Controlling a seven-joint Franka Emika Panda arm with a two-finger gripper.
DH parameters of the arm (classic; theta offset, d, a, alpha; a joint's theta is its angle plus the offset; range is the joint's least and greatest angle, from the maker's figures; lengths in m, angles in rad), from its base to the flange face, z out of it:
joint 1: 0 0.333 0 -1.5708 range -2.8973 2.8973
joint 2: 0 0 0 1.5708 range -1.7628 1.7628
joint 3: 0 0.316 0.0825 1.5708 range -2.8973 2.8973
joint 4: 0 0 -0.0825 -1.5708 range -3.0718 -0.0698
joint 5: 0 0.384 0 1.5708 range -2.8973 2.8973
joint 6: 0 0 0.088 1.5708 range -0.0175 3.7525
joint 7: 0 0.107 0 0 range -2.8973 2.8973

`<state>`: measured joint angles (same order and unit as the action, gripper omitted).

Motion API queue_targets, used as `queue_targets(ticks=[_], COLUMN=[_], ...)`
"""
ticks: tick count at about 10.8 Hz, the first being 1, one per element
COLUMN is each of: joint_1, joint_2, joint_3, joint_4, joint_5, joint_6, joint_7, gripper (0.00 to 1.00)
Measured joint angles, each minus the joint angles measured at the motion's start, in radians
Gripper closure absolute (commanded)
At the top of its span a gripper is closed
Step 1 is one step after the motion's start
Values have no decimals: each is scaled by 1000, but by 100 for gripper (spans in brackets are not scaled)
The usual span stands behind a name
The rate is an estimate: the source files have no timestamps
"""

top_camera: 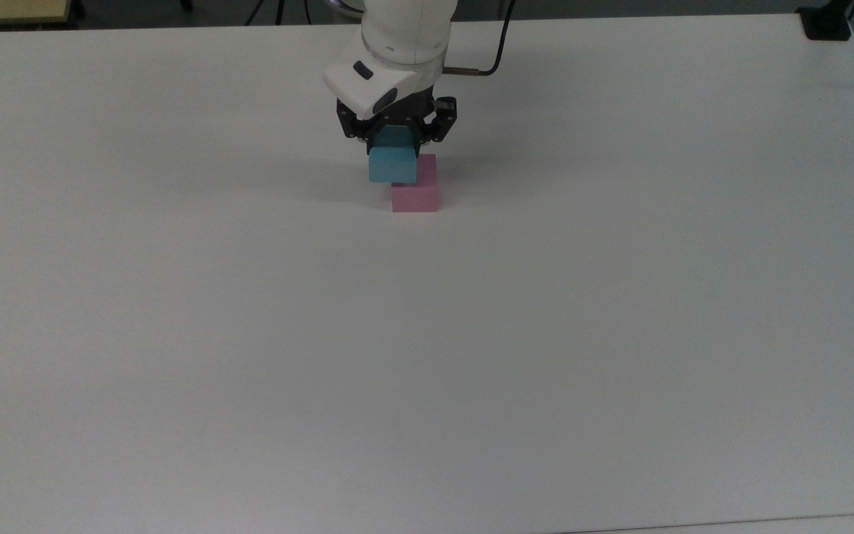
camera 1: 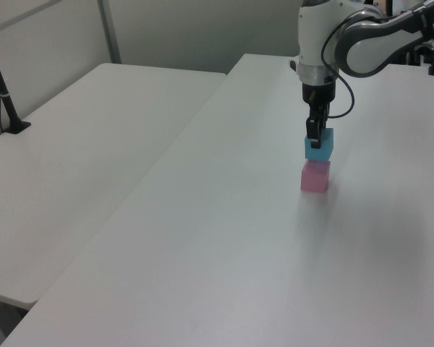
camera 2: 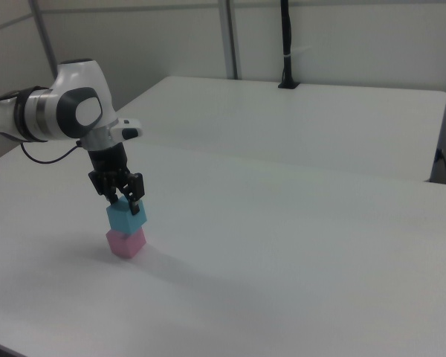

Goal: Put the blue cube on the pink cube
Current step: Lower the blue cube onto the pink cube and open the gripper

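My fingers (top_camera: 396,141) pinch the blue cube (top_camera: 393,165) by its sides, holding it only partly over the pink cube (top_camera: 416,194); whether the two touch, I cannot tell. The pink cube rests on the white bench (top_camera: 427,334). No writing or label is readable on either cube.

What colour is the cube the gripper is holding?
Light blue cube, in the gripper; clearest in the right view.

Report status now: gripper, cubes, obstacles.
Gripper shut on blue cube. Blue cube only partly over pink cube, contact unclear. Nothing in the way.
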<state>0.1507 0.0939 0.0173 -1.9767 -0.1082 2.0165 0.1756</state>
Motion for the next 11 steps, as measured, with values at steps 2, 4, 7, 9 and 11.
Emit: queue_targets(ticks=[2, 4, 7, 9, 11], joint_1=[14, 24, 25, 24, 22], joint_2=[0, 1, 18, 26, 26], joint_3=[7, 25, 39, 37, 35], joint_4=[0, -1, -3, -3, 1], joint_5=[0, 0, 0, 0, 0], joint_6=[0, 0, 1, 4, 5], joint_7=[16, 52, 76, 82, 87], gripper=[48, 38, 1, 0, 0])
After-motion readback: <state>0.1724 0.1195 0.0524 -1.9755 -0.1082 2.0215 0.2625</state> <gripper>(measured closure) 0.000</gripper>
